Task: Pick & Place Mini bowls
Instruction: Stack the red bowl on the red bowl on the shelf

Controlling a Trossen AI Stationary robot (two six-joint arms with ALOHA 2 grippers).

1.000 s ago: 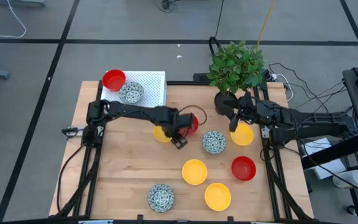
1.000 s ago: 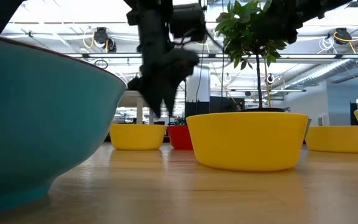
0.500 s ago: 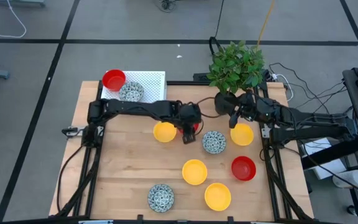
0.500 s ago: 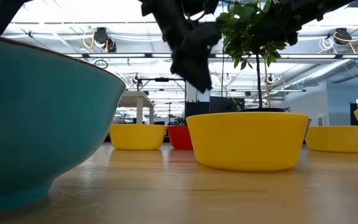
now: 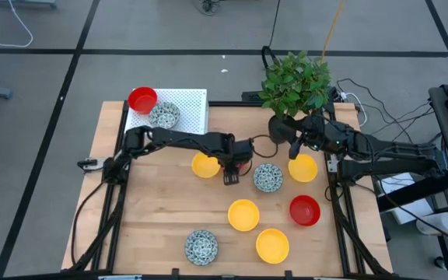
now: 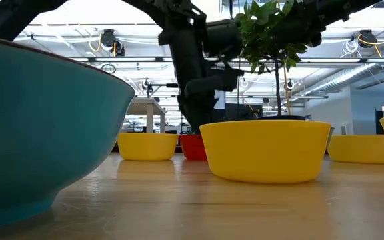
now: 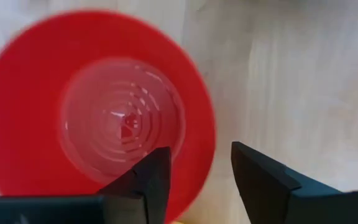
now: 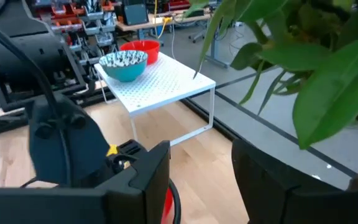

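Note:
Several mini bowls sit on the wooden table (image 5: 162,202): yellow ones (image 5: 205,165), (image 5: 302,168), (image 5: 243,215), speckled ones (image 5: 267,177), (image 5: 201,246), and a red one (image 5: 305,210). My left gripper (image 5: 238,160) hangs open over another red bowl (image 7: 98,106), which rests on its base. One finger stands over the bowl's hollow and the other outside its rim (image 7: 207,146), without visible touch. In the low view the left gripper (image 6: 195,117) reaches down to the red bowl (image 6: 192,147). My right gripper (image 5: 292,152) waits open near the plant pot.
A white perforated rack (image 5: 197,109) at the table's far left corner carries a red bowl (image 5: 142,99) and a speckled bowl (image 5: 164,116). A potted plant (image 5: 295,82) stands at the far edge by the right arm. A yellow bowl sits close on the left gripper's left.
My left gripper has swung from beside the yellow bowl toward the table's right, turned about, and come down over the red bowl. The bowls have stayed in place.

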